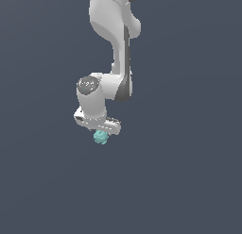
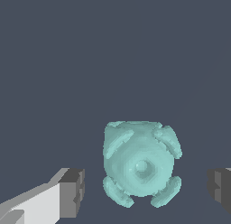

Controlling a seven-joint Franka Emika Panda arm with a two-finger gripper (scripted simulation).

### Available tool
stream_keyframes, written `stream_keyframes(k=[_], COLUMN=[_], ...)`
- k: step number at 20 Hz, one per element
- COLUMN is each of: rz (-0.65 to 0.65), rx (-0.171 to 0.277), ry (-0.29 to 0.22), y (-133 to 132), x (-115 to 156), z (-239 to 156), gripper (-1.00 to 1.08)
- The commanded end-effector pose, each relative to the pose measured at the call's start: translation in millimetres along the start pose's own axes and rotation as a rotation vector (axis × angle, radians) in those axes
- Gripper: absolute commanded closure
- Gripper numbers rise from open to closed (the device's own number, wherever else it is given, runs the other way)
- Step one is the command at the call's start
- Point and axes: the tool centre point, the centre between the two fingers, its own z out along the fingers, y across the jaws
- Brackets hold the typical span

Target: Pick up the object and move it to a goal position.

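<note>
Object (image 2: 141, 164) sits between the spread gripper (image 2: 146, 187) fingers (image 2: 72, 191), touching neither.

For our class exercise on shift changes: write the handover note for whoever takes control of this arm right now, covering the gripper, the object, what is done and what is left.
Gripper: open, fingers on either side of the lump with a visible gap on both sides in the wrist view; nothing gripped.
Object: the pale teal bumpy lump sits between the fingers; in the exterior view it shows just under the gripper.
Done: the arm is lined up over the lump.
Left: close on it, lift, carry it to the goal. No goal marker shows in either view, so its position cannot be told from here.
</note>
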Motion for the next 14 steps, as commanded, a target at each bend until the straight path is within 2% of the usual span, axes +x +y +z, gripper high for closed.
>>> stream_keyframes(k=[1,6,11,12,14], rz=[0.001,0.003,0.003,0.003,0.003], rx=[0.000,0.000,0.000,0.000,0.000], ry=[-0.001,-0.001,-0.001,-0.001,-0.001], y=[0.4,1.2,0.9,0.9,0.9], x=[-0.7,-1.1,0.1,0.0,0.0], z=[10.6,35.7,43.1,43.1,43.1], gripper=[-0.92,-0.92,-0.92,1.08,1.08])
